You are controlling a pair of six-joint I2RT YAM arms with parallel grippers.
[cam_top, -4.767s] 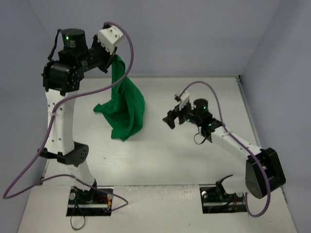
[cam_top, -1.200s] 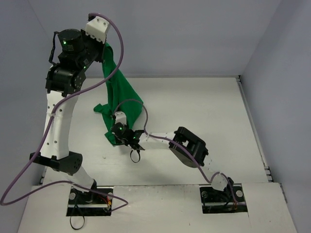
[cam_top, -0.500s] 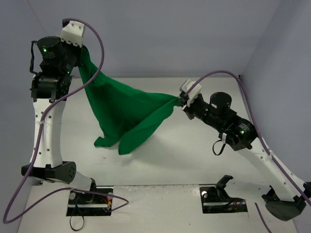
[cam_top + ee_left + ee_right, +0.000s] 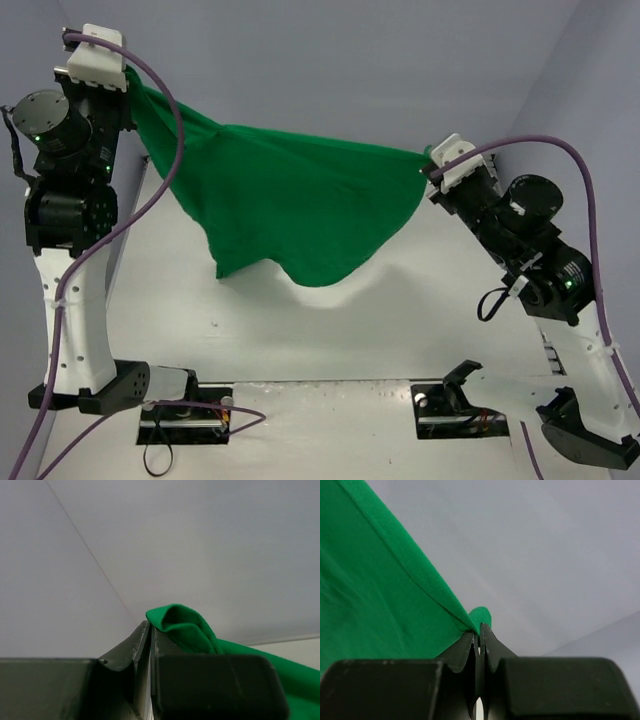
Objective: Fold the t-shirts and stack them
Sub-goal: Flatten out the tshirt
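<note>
T-shirt [image 4: 290, 210] airborne, stretched between both arms above table [image 4: 420, 300]; lower hem sags toward 6 o'clock, contact with surface unclear.
Left gripper [image 4: 128, 78] at 10 o'clock, high, clenched on one corner of cloth; fabric bunched at jaw tips in wrist view.
Right gripper [image 4: 430, 168] at 2 o'clock, clamped on opposite edge.
Step, judged: spreading shirt out, no fold made yet.
Next move calls for: lower both grippers together under even tension, lay cloth flat, let go only once down.

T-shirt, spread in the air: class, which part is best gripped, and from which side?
On the t-shirt, probably the two upper corners, each from its outer side, where the jaws pinch now: the top edge spans between them and the body hangs free.
</note>
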